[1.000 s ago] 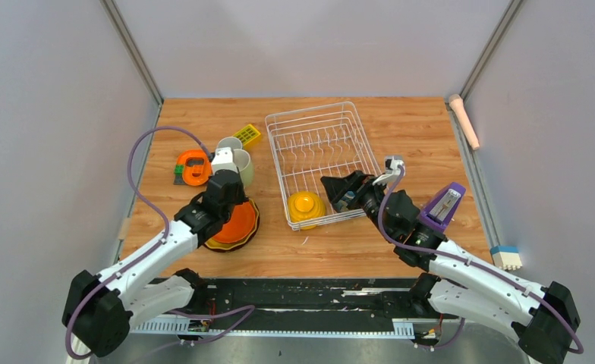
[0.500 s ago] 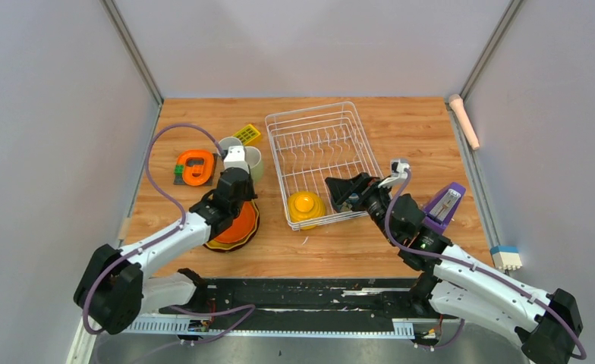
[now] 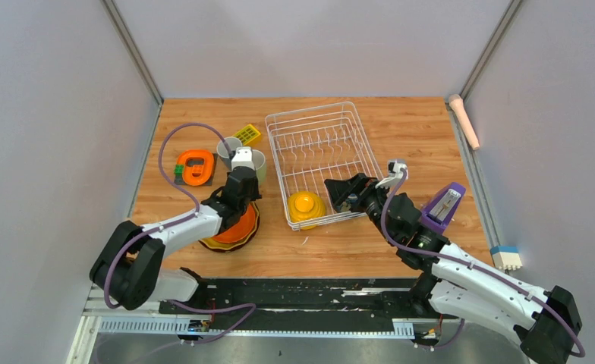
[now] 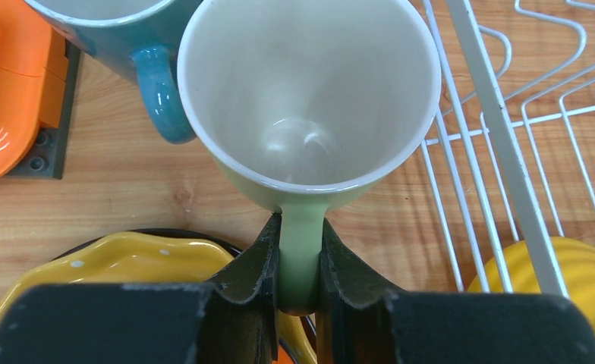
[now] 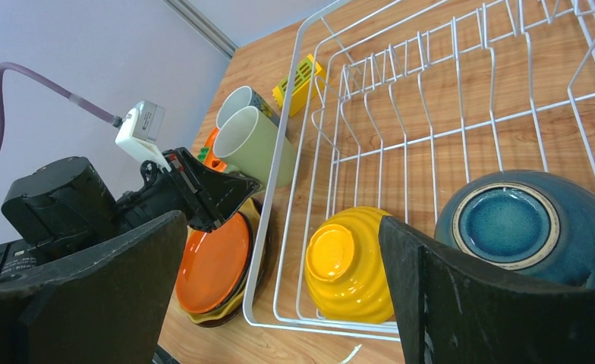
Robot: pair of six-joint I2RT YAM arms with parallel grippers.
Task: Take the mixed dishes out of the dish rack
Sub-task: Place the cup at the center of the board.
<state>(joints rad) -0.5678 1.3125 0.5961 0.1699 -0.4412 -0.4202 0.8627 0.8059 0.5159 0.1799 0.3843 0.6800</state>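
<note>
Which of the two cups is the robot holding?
The pale green mug: the left gripper pinches its handle. The blue mug beside it is not gripped.

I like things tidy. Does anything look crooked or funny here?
The rack sits crooked, turned against the table's edges. The yellow bowl and dark bowl in it lie upside down. A small white scrap lies just in front.

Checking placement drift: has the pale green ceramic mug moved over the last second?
Yes. In the top view the pale green ceramic mug, its handle in the left gripper, has shifted right, toward the left rim of the white wire dish rack.
</note>
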